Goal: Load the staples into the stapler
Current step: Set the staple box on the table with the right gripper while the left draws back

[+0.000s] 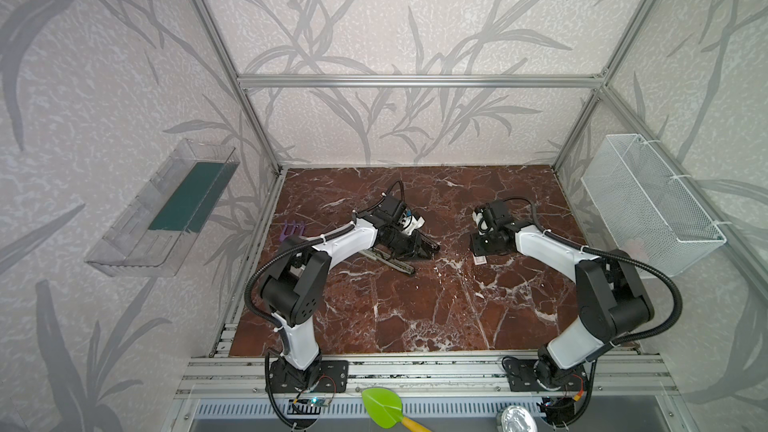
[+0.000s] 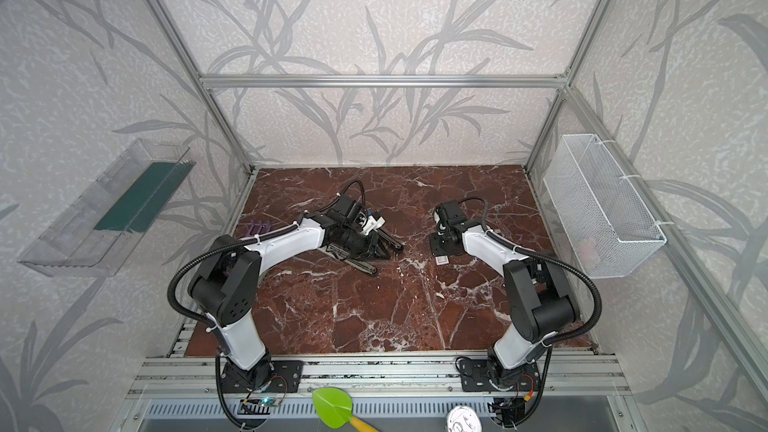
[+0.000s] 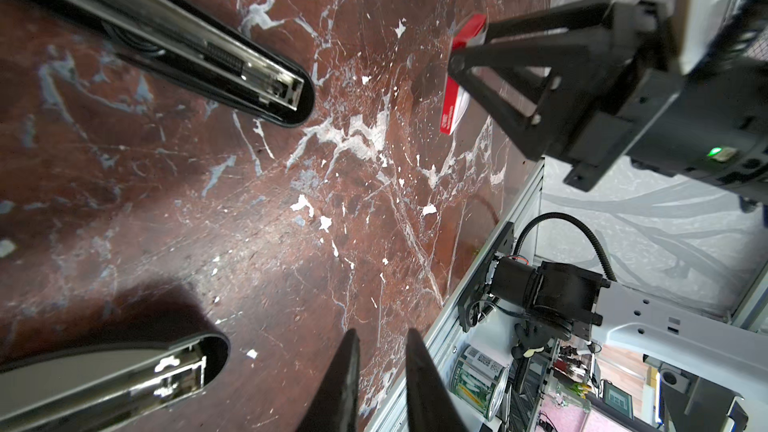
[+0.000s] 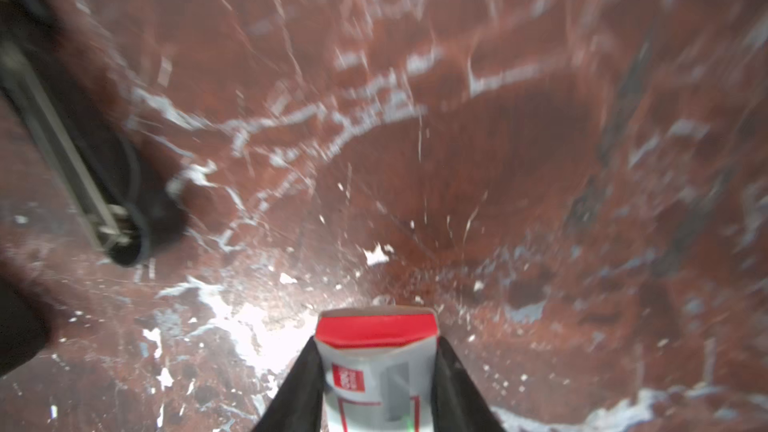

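The stapler (image 1: 399, 266) (image 2: 361, 266) lies open on the marble table, left of centre, with its two arms spread. In the left wrist view its metal magazine (image 3: 232, 64) and its other arm (image 3: 145, 371) both show. My left gripper (image 1: 422, 255) (image 2: 382, 254) (image 3: 380, 342) hovers low beside it, open by a narrow gap with nothing between its fingers. The staples, a small red-and-white box (image 4: 376, 351) (image 3: 453, 105) (image 1: 481, 260) (image 2: 442, 260), are pinched in my right gripper (image 4: 376, 371) (image 3: 469, 47), right of centre just above the table.
A purple object (image 1: 293, 231) lies near the table's left edge. A white wire basket (image 1: 648, 201) hangs on the right wall and a clear tray (image 1: 166, 214) on the left wall. A green scoop (image 1: 382, 407) sits beyond the front rail.
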Motion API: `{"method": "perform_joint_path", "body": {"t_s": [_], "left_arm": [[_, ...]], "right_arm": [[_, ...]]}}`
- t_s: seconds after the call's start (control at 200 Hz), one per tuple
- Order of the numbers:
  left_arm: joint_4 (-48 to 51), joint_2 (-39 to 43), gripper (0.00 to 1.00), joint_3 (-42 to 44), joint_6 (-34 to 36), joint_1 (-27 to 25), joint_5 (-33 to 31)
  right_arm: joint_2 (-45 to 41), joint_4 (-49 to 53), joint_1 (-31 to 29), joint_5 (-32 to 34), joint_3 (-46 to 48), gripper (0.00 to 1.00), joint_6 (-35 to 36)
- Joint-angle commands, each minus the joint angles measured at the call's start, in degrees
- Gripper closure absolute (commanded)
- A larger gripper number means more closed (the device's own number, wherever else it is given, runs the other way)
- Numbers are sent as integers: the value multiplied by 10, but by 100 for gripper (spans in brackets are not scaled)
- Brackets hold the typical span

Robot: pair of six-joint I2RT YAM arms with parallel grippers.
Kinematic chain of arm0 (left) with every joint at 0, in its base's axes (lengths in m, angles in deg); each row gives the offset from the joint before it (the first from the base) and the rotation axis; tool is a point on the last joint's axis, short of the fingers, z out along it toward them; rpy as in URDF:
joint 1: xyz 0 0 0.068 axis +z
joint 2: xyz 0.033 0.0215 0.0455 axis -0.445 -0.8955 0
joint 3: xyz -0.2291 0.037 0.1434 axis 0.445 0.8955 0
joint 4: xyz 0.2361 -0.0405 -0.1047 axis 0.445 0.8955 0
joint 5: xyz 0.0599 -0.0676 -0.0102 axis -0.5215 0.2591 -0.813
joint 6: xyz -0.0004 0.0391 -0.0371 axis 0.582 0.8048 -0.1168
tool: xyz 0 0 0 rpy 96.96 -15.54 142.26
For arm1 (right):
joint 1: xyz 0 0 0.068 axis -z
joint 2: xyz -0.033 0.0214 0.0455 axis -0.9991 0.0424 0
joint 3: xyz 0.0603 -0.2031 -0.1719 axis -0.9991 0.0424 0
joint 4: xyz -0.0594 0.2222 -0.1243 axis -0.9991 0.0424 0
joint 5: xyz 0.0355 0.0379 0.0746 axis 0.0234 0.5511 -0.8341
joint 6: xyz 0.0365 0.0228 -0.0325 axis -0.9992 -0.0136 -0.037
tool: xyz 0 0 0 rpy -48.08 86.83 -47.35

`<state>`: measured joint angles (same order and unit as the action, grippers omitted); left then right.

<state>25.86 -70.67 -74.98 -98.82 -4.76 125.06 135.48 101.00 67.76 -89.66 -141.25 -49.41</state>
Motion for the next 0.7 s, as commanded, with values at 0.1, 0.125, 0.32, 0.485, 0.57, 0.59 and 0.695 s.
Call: {"method": "perform_joint_path", "body": {"t_s": [0.1, 0.125, 0.32, 0.485, 0.57, 0.59, 0.695], "left_arm": [[-20, 7, 78, 12, -8, -2, 10], [-21, 7, 77, 13, -9, -2, 11], [-28, 4, 78, 15, -11, -2, 16], [-34, 5, 77, 19, -15, -2, 18], [-39, 2, 78, 22, -18, -2, 20], [-39, 2, 77, 22, -18, -2, 20], [-43, -1, 78, 23, -22, -2, 21]], "right_arm": [[26, 22, 13, -29, -6, 56, -60], [26, 19, 14, -33, -4, 54, -63], [17, 17, 22, -36, 10, 44, -65], [-7, 12, 26, -64, 48, 44, -65], [-11, -6, 26, -100, 71, 44, -67], [-11, -12, 25, -110, 77, 44, -69], [-22, -38, 8, -143, 96, 44, -81]]}}
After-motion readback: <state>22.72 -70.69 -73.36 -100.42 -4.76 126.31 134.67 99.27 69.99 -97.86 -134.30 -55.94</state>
